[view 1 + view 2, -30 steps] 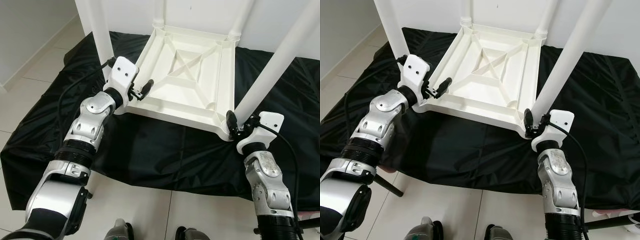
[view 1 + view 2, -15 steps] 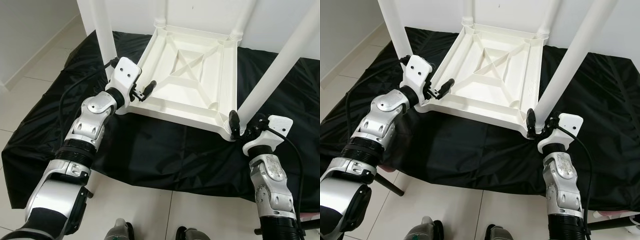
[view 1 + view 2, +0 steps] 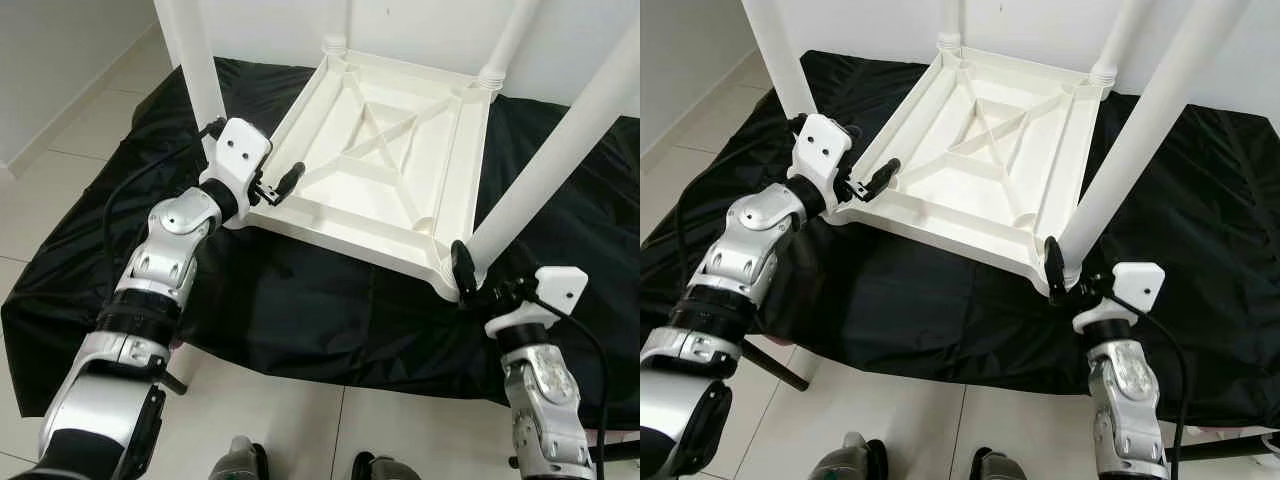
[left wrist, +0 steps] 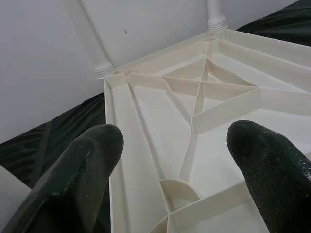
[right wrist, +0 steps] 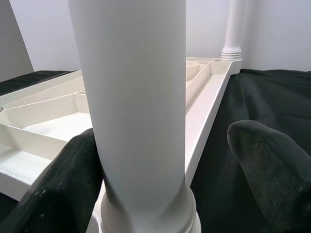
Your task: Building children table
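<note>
A: Where is the children's table (image 3: 385, 170) placed?

B: Upside down on the black cloth (image 3: 300, 300).

A: And the claws?

B: The left claw (image 3: 272, 187) is spread over its near-left corner; the right claw (image 3: 1065, 275) is spread around the near-right leg (image 3: 1135, 130). Light, stiff, slippery plastic is judged; the rim offers the best hold.

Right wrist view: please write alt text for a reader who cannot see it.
A thick white plastic table leg stands upright between the right gripper's two black fingers, which are spread around it. Behind lies the upturned white ribbed tabletop on black cloth.

One upturned white table (image 3: 385, 165), its four legs (image 3: 560, 160), one black cloth (image 3: 300, 300), my two end effectors (image 3: 275, 185).
</note>
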`<state>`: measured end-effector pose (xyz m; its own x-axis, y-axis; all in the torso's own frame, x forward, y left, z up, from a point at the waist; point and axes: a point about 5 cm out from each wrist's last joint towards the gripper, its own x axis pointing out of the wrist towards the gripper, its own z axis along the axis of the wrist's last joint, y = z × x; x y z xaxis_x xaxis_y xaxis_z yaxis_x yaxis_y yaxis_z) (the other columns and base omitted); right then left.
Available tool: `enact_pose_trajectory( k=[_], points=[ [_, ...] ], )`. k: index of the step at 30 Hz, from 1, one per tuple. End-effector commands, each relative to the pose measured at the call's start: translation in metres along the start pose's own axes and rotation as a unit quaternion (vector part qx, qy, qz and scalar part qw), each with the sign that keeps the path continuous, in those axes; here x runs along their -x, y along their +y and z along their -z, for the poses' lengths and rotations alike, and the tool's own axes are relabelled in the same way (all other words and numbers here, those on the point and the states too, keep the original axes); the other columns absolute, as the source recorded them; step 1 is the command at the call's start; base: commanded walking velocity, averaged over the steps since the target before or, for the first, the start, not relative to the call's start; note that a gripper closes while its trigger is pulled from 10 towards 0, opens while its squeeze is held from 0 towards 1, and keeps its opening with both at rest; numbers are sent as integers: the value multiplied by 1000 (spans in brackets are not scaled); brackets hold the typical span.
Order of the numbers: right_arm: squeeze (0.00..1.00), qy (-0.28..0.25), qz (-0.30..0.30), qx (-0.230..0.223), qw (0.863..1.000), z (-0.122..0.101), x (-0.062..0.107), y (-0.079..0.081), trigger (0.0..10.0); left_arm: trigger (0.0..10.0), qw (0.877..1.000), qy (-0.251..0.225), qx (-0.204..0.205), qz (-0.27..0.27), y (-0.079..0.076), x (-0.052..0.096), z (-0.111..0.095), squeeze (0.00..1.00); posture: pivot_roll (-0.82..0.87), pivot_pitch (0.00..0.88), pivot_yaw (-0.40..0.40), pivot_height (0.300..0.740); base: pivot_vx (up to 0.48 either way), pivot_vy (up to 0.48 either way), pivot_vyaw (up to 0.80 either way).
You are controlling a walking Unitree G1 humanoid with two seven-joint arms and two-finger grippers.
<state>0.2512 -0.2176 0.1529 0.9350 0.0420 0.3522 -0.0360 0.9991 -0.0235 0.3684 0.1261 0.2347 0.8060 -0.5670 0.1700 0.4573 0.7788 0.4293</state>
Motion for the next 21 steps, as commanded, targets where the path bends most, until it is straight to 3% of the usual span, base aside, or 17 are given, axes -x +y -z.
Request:
enact_pose_trajectory(
  k=[1,8,13,19,21],
  points=[
    [0,4,46,7,999,2,8,-21,10000,10000,999,27,12,-30,15,14,13,0,-70,140,24,740,0,0,0],
    [0,-34,8,-15,999,-12,-3,-15,10000,10000,999,25,11,-27,16,14,11,0,-70,140,24,740,0,0,0],
    [0,-51,-59,-30,997,-18,-8,1,10000,10000,999,26,10,-34,20,15,11,0,-70,129,27,740,0,0,0],
    [0,-65,-127,-82,986,-27,-15,22,10000,10000,999,28,11,-35,18,16,12,0,-72,125,29,740,0,0,0],
    [0,-64,-156,-76,983,-29,-13,28,10000,10000,999,27,11,-35,18,16,10,0,-70,121,29,740,0,0,0]
  ],
)
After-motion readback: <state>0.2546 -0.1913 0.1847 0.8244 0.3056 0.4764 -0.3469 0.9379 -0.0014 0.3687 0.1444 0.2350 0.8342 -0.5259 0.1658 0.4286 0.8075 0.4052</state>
